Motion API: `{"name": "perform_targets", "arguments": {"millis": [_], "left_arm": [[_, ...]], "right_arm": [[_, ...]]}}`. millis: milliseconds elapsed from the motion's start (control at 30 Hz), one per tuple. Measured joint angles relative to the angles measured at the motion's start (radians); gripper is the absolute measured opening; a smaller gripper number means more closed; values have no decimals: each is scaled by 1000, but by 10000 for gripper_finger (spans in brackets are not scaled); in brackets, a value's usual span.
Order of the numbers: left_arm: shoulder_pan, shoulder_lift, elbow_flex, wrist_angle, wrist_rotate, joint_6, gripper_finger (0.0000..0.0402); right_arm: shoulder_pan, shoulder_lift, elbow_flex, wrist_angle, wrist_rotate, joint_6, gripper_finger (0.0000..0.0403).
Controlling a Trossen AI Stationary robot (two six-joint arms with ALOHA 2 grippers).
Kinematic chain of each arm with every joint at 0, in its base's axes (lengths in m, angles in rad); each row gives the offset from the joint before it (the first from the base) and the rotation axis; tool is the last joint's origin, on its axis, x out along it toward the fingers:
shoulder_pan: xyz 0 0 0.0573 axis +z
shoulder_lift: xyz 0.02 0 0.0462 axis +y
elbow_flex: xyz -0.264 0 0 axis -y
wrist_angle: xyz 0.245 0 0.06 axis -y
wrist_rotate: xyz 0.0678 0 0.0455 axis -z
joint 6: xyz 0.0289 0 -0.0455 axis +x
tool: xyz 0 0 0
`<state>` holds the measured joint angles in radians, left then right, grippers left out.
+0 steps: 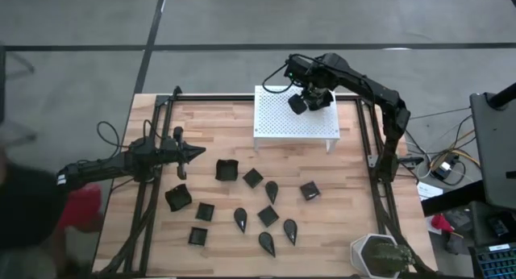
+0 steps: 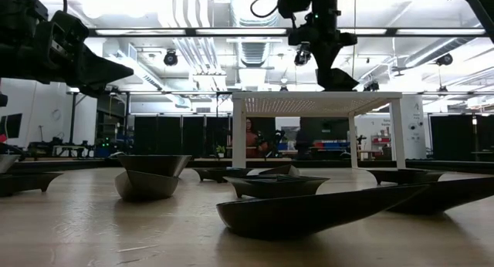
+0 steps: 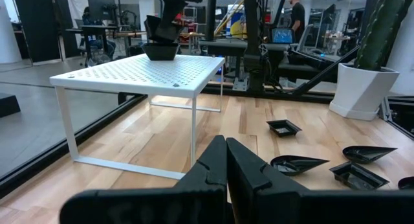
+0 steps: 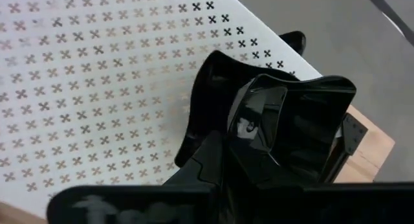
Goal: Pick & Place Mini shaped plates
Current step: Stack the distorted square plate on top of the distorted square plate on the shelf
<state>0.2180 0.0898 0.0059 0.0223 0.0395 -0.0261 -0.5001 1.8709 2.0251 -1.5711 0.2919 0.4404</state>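
right tool [image 4: 217,153] pinches a square plate [image 4: 291,130], its far rim hidden.

Right tool [image 1: 298,103] clamped, arm outstretched; left tool [image 1: 197,152] closed, low.

Glossy black mini shaped plates [image 1: 268,216] on pale wood table [image 1: 339,182]; white cross-perforated stand [image 1: 278,118].

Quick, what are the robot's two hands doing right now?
Left gripper: shut, holding nothing, low over the table's left side.
Right gripper: shut on a small square black plate, at the white stand.
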Motion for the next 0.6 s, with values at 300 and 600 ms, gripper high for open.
{"name": "perform_targets", "arguments": {"millis": [300,600], "left_arm": [[0,0,0,0,0,0,0],[0,0,0,0,0,0,0]], "right_arm": [[0,0,-14,0,-2,-5,9],[-3,0,-29,0,-2,-4,56]]}}
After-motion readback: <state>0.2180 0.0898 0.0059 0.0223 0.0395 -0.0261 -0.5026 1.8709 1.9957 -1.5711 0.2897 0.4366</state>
